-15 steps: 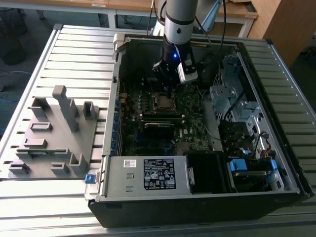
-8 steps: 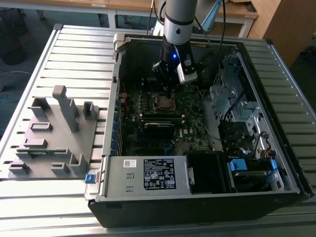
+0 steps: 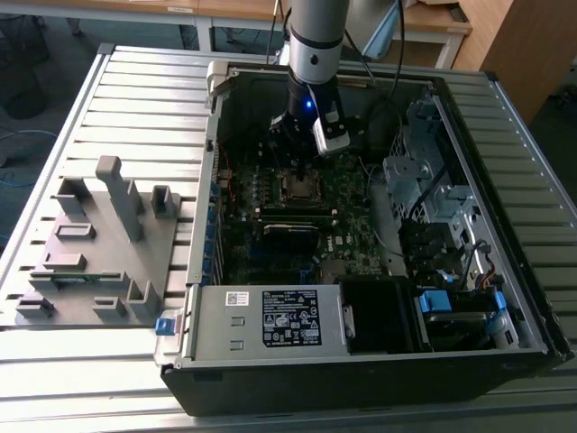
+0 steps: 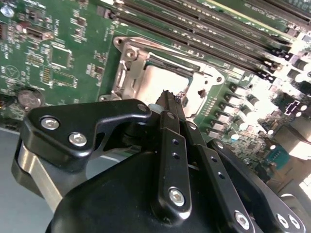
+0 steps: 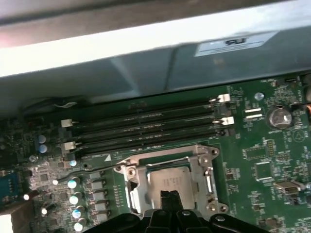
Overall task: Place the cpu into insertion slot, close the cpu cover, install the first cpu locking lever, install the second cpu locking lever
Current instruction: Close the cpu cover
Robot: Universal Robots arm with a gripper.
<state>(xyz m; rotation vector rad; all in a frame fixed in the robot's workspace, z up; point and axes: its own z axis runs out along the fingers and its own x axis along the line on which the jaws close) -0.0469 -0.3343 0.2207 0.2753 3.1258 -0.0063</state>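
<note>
My gripper [image 4: 170, 95] hangs just above the insertion slot [image 3: 298, 188] on the green board inside the open computer case. Its two black fingers [image 4: 172, 145] are pressed together, shut, with nothing between them. The cpu [image 5: 167, 180] lies flat in the slot, its dull silver top [image 4: 160, 81] showing in both wrist views. The silvery cpu cover [image 5: 167, 156] lies down around the chip like a frame. A thin wire lever [image 5: 99, 167] runs along the board beside the slot. My fingertips [image 5: 169, 195] hang over the near edge of the chip.
Long black memory slots [image 5: 146, 128] run beside the socket, towards the case wall [image 5: 146, 43]. A coin battery [image 5: 278, 117] sits on the board. In the exterior view a labelled power supply [image 3: 270, 317] fills the case front, and a grey fixture [image 3: 99, 239] stands at the exterior view's left.
</note>
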